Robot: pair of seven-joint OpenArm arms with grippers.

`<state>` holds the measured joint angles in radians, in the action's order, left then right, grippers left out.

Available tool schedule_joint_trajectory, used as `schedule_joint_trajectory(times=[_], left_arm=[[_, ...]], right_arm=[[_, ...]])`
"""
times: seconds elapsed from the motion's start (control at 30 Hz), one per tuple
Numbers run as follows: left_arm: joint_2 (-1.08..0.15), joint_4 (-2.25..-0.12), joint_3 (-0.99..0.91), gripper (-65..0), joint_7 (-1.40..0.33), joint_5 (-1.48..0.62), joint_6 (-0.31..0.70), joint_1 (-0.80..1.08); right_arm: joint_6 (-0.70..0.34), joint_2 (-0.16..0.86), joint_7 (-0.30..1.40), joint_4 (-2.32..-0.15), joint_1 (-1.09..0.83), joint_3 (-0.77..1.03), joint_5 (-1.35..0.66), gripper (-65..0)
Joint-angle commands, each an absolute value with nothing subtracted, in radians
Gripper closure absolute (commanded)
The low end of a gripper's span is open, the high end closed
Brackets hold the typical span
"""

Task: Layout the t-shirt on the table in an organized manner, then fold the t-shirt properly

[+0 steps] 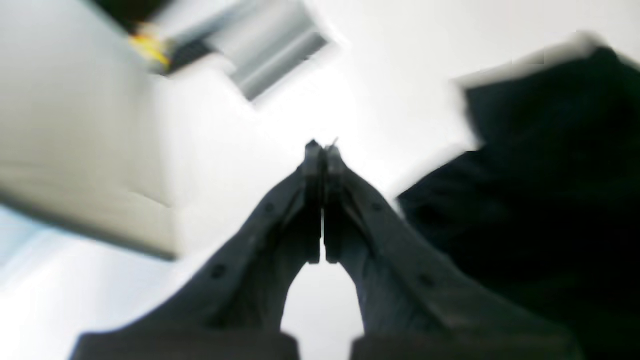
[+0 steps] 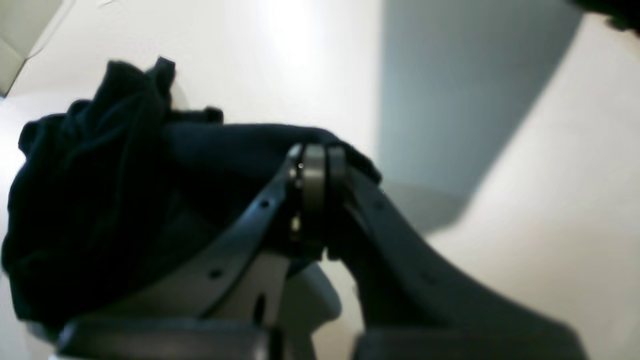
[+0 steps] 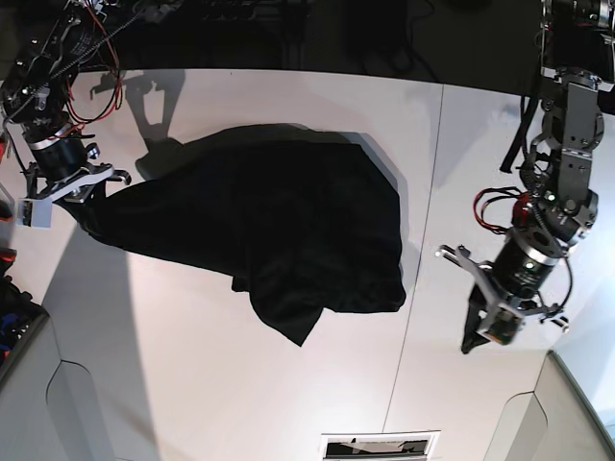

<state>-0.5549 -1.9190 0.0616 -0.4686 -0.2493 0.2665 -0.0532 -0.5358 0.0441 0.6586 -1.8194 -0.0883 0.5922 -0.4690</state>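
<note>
Looks like a robotics lab, not anyone's home. You've got a big bare white table [image 3: 288,403] with a seam [image 3: 415,288] down it, two robot arms [image 3: 553,182] bolted at the far edge with loose red wires [image 3: 101,58] showing, and dark equipment clutter behind.

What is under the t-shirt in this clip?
Only the white table shows around the black t-shirt. Whatever lies beneath its bunched fabric is covered. The right gripper pinches one edge.
</note>
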Motion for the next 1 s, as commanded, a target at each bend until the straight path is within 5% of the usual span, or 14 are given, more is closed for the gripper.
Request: schedule_joint_trajectory(times=[0.0, 0.17, 0.33, 0.5, 0.73, 0.97], left_arm=[[-0.571, -1.945, 0.043, 0.0, -0.463, -0.282, 0.284, -0.052], [-0.553, -1.954, 0.039, 0.0, -0.484, -0.511, 0.424, -0.023], [-0.450, -1.953, 0.111, 0.0, -0.492, -0.595, 0.444, 0.004], [-0.375, -1.941, 0.279, -37.2, -0.505, -0.536, 0.450, 0.002], [-0.243, -1.805, 0.437, -38.3, -0.479, -0.278, 0.395, -0.025], [-0.186, -1.686, 0.477, -38.2, -0.481, -0.133, 0.210, -0.096]], right_arm=[[-0.542, 0.056, 0.630, -1.838, -0.078, 0.614, -0.497, 0.0], [-0.543, 0.054, 0.650, -1.838, -0.078, 0.656, -0.536, 0.0], [-0.543, 0.030, 0.652, -1.838, -0.078, 0.654, -0.535, 0.0], [-0.543, 0.007, 0.652, -1.838, -0.078, 0.652, -0.535, 0.0], [-0.543, 0.000, 0.656, -1.838, -0.078, 0.652, -0.532, 0.0], [-0.543, 0.000, 0.656, -1.838, -0.079, 0.653, -0.531, 0.0]])
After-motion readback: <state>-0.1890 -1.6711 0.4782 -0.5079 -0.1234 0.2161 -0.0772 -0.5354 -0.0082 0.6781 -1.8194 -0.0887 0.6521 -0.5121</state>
